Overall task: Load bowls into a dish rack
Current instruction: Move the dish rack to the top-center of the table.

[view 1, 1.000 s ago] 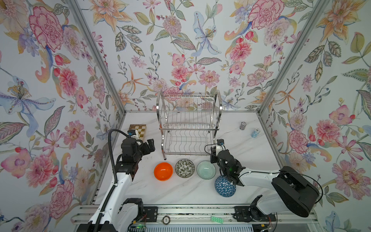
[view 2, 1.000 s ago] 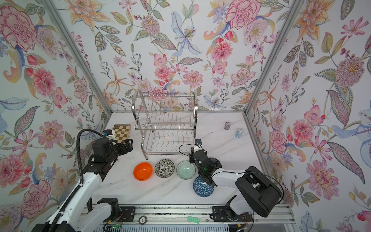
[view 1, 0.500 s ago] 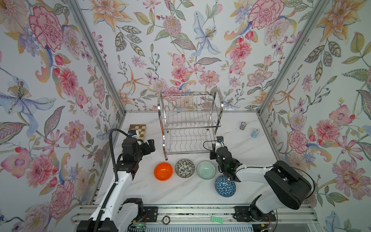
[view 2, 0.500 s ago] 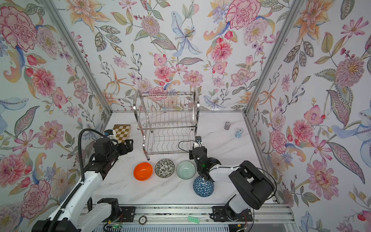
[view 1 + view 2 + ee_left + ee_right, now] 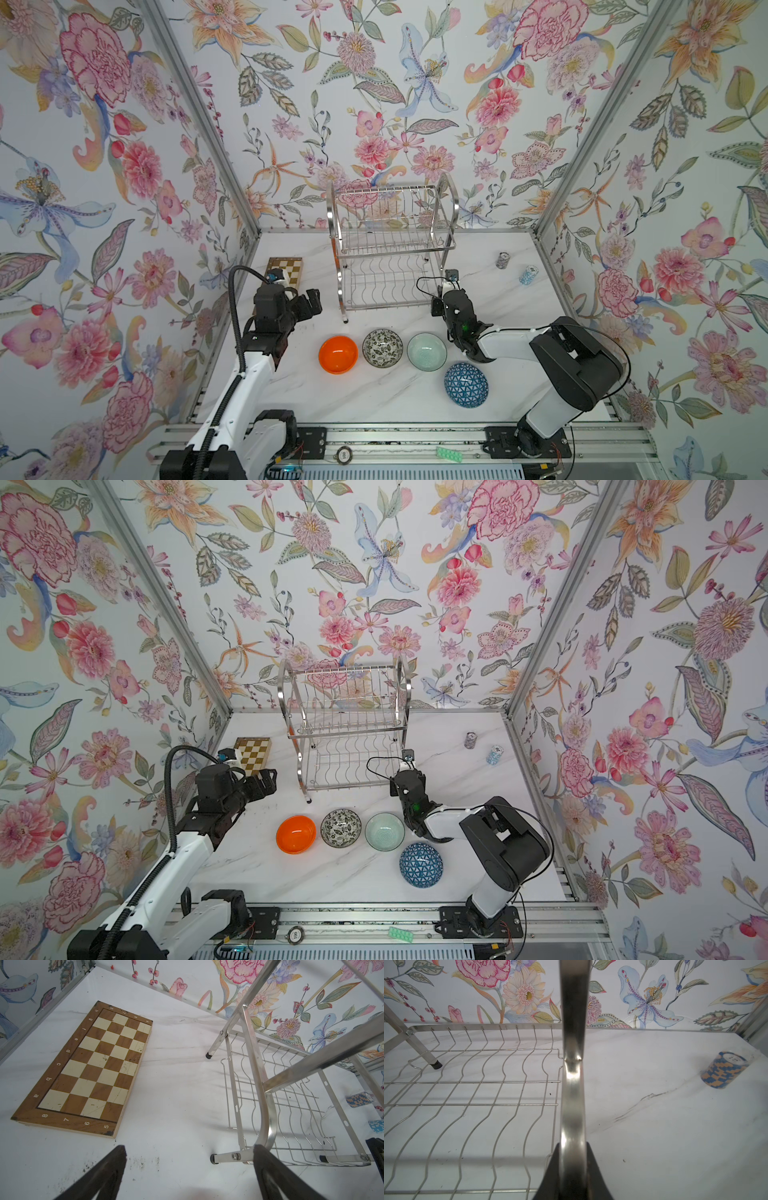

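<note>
One wrist view alone shows right end effector clenching dish rack; left end effector released.

White arm links, black joint housings, ribbed black hose, black claw fingers.

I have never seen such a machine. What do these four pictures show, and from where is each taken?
Two robot arms work at a table. Two pictures look down from above; the two others come from cameras on the arms' wrists. On the table: a chrome dish rack, a chessboard, two small cylinders, an orange bowl, a floral bowl, a mint bowl, a blue bowl. The right gripper is shut on the rack's side frame; the left gripper is open and holds nothing.
</note>
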Robot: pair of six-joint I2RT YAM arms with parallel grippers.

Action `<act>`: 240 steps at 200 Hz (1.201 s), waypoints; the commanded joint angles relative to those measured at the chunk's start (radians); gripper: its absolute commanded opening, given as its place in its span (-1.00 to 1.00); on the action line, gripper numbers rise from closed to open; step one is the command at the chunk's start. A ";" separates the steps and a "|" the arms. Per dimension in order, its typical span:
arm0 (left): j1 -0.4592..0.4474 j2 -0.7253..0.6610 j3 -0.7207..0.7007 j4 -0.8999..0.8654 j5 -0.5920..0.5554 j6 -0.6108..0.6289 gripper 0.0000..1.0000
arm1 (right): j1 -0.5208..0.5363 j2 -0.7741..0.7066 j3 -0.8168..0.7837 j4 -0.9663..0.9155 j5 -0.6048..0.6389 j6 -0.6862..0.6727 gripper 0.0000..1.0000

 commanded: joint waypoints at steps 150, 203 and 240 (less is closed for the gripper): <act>-0.020 0.009 0.006 -0.019 0.011 0.023 0.93 | -0.060 0.163 0.222 0.072 0.176 0.085 -1.00; -0.023 0.012 0.007 -0.016 0.020 0.025 0.93 | -0.135 0.097 0.168 0.059 -0.018 0.071 -1.00; -0.026 0.014 0.009 -0.012 0.023 0.024 0.93 | -0.167 0.062 0.141 0.057 -0.143 0.034 -1.00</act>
